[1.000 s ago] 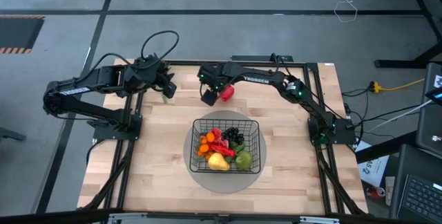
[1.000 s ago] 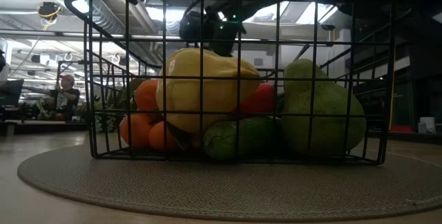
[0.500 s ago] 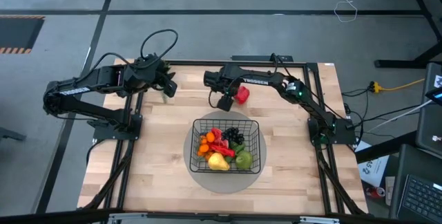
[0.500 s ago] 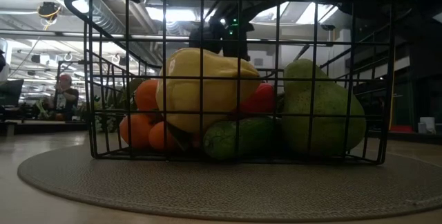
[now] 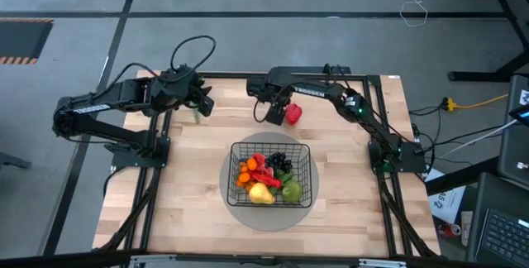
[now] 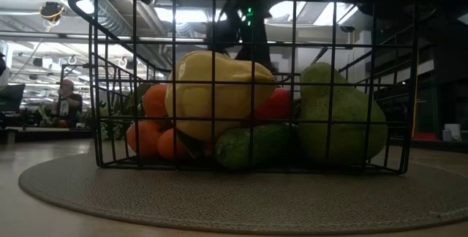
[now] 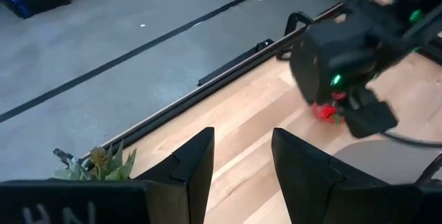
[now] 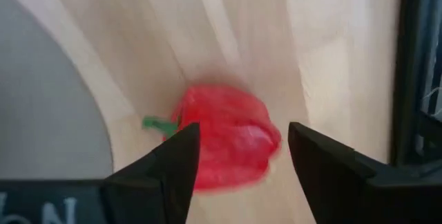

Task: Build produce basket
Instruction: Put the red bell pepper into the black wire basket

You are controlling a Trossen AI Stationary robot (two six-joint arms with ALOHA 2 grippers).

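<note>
High view first: the black wire-mesh basket point(image 5: 273, 174) sits on a grey round woven mat point(image 5: 235, 212) near the front middle of the pale wooden table point(image 5: 182, 177), already holding a heap of small toy fruits and vegetables point(image 5: 266, 177), yellow, orange, green, red and dark grapes. One piece is left outside, a glossy red toy pepper with a green stem point(image 5: 292, 113), held up over bare wood behind the basket, well clear of the rim. The right gripper point(image 5: 276, 116) has hold of it, and its wrist camera shows both dark fingers point(image 8: 166, 165) part open with the pepper gripped between them. My guess is the pick of this last piece is in hand; the next move calls for carrying it to the basket and letting go. Open wood lies under the pepper, though the table's back edge is near. The left gripper point(image 5: 198, 104) waits at the back left corner by a leafy green sprig point(image 7: 97, 163), its jaws partly open and empty
</note>
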